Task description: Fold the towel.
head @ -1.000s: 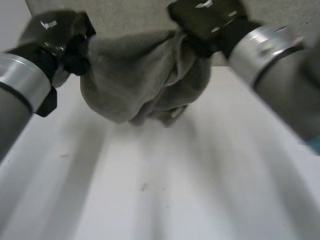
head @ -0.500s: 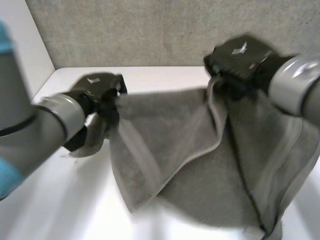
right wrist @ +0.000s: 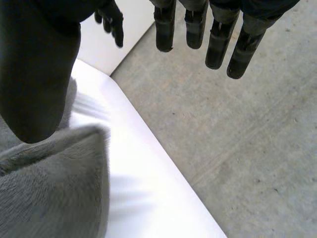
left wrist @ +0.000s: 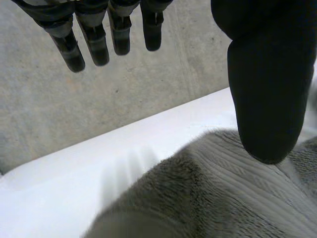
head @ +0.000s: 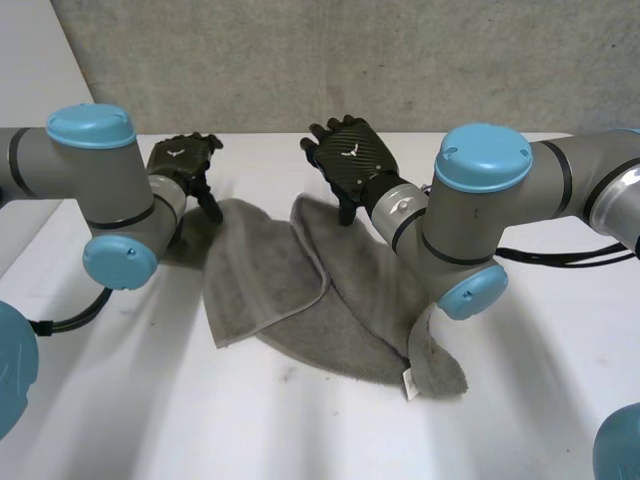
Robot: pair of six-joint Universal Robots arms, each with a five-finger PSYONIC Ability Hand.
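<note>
The grey towel (head: 330,290) lies loosely on the white table (head: 300,430) in two overlapping flaps, with a small white tag at its near corner. My left hand (head: 185,160) hovers open just beyond the towel's far left corner. In the left wrist view its straight fingers (left wrist: 94,39) and thumb stand apart above the towel (left wrist: 208,198), holding nothing. My right hand (head: 350,155) is open over the towel's far edge near the middle. The right wrist view has its fingers (right wrist: 198,25) spread above the towel (right wrist: 49,198), and the left hand (right wrist: 111,20) shows beyond.
A grey concrete wall (head: 400,60) rises right behind the table's far edge. The table's left edge (head: 60,200) runs close by the left arm. Bare tabletop stretches in front of the towel and to its right.
Both hands held the towel up and spread it apart. Now they have let go, opened, and the towel has dropped flat onto the table.
</note>
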